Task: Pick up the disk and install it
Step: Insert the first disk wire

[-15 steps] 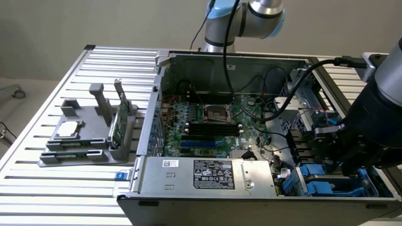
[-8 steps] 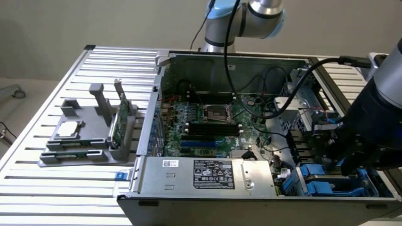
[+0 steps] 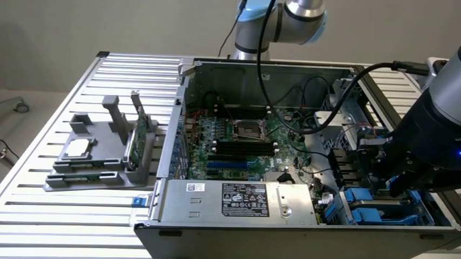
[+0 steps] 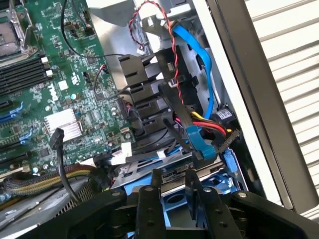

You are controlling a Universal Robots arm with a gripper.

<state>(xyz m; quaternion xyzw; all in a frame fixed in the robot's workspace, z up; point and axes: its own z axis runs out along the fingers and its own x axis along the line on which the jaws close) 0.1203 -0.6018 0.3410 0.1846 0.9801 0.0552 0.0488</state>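
The fingers [image 4: 149,206] pinch the blue carrier of the disk [image 4: 173,208], which sits low in the corner of the computer case [image 3: 288,237] at the exterior view's right. Just beyond, a blue data cable [image 4: 195,142] and a bundle of power wires [image 4: 212,128] drape across its path. A skewed push could snag or crush them, or jam the carrier. Farther in, a slip could strike the motherboard [image 4: 65,94].

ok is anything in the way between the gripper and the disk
Nothing visible: the gripper sits right at the blue-framed disk. A blue cable and black cables drape across the disk's far end, beyond the gripper.
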